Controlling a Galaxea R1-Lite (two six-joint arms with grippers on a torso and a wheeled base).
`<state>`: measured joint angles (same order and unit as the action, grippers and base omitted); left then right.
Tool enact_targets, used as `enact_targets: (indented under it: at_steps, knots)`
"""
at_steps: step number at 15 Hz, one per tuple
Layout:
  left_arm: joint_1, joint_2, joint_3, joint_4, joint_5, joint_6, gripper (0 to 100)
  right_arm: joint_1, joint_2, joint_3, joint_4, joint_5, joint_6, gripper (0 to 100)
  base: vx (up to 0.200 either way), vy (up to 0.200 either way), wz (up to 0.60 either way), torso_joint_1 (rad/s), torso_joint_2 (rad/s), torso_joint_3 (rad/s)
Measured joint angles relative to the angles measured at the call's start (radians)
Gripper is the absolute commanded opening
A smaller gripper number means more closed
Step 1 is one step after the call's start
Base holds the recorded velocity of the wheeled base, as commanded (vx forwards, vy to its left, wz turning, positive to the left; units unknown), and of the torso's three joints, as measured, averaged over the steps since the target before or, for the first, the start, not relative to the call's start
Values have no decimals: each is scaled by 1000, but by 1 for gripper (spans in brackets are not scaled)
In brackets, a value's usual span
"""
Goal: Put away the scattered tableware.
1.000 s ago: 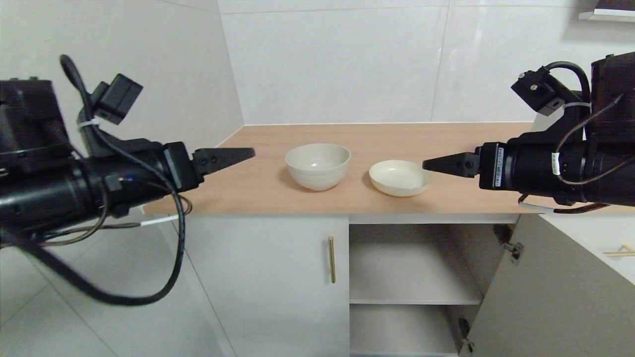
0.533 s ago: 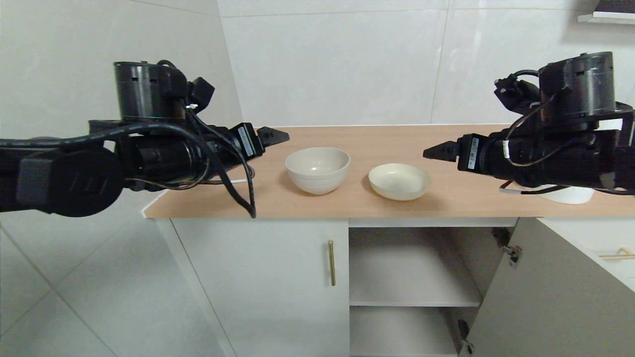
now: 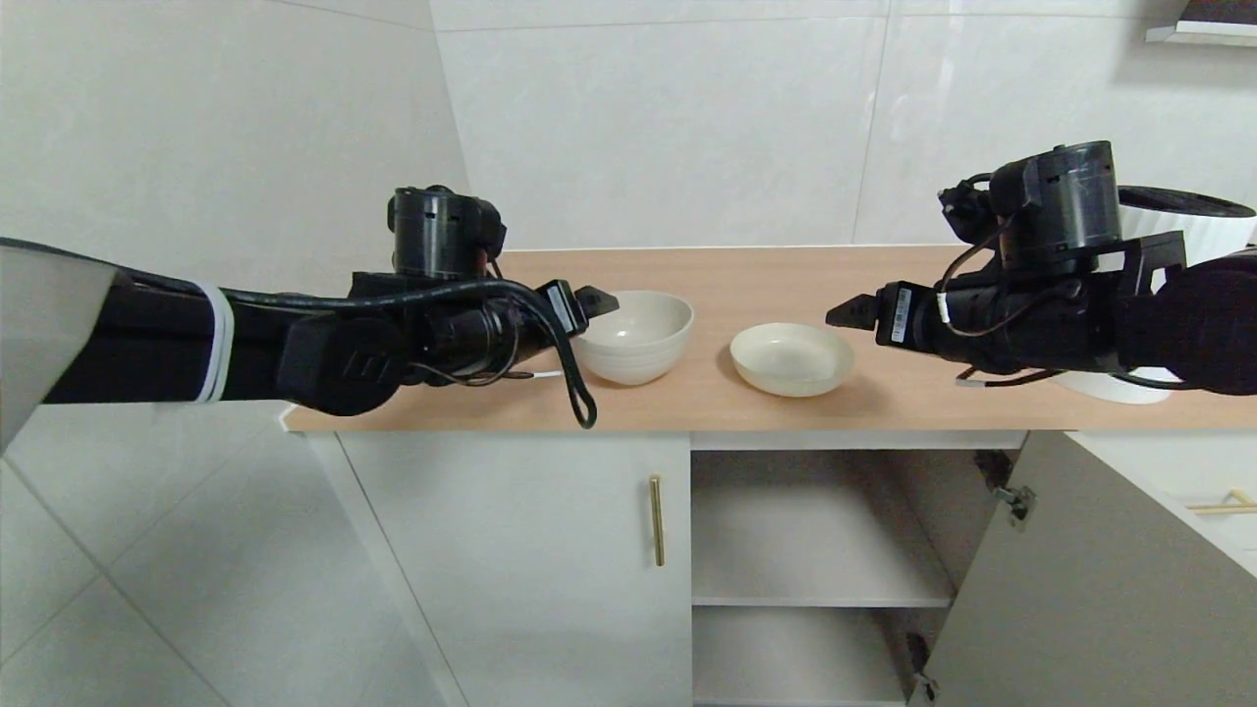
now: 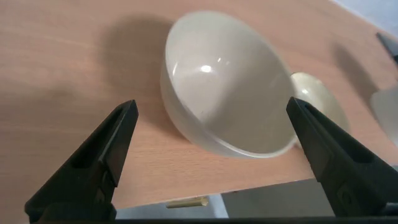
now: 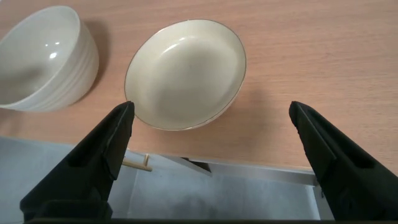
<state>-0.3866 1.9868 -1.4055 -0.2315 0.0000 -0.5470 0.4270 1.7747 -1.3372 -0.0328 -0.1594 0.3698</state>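
The white cabinet [image 3: 530, 550] stood below the work surface. Its left door was shut, and its right door [image 3: 1080, 589] was swung wide, showing two bare shelves [image 3: 815, 589] inside. Across its top ran the wooden countertop [image 3: 746, 270], set against a tiled wall. At the counter's right end a white ribbed container [image 3: 1193, 221] with a dark top stood partly hidden behind the right arm.

Near the middle of the counter sat the deep bowl [image 3: 636, 334] [image 4: 224, 87] [image 5: 43, 59], upright. The shallow dish [image 3: 792, 358] [image 5: 185, 73] [image 4: 320, 99] sat just beside it on its right, the two a little apart.

The left gripper [image 3: 597, 300] [image 4: 211, 107] hung level at the deep bowl's left rim, its fingers spread wide; whether it touched the rim could not be told. The right gripper [image 3: 845, 312] [image 5: 211, 109] hovered by the dish's right edge, clear of it, fingers likewise wide apart.

A slim brass handle [image 3: 656, 516] ran upright on the shut door.
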Motion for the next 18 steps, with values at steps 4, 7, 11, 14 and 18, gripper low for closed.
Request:
enact_targets:
  at_steps: [4, 7, 11, 14, 18]
  knots:
    - [0, 39, -3, -3, 2, -1, 0, -1, 1, 4, -1, 4, 1, 100, 0, 0, 0, 0, 0, 0]
    - [0, 40, -3, -3, 2, -4, 0, -1, 1, 5, -1, 5, 1, 100, 0, 0, 0, 0, 0, 0]
    - [0, 14, 4, -4, 6, -4, 0, -5, 1, 5, 0, 8, 1, 100, 0, 0, 0, 0, 0, 0]
    - [0, -4, 11, 0, 8, -4, 0, -12, 7, -1, 2, 7, 0, 100, 0, 0, 0, 0, 0, 0]
    - [-2, -21, 24, -1, 7, -5, 0, -20, 81, -71, 40, -120, 2, 100, 0, 0, 0, 0, 0, 0]
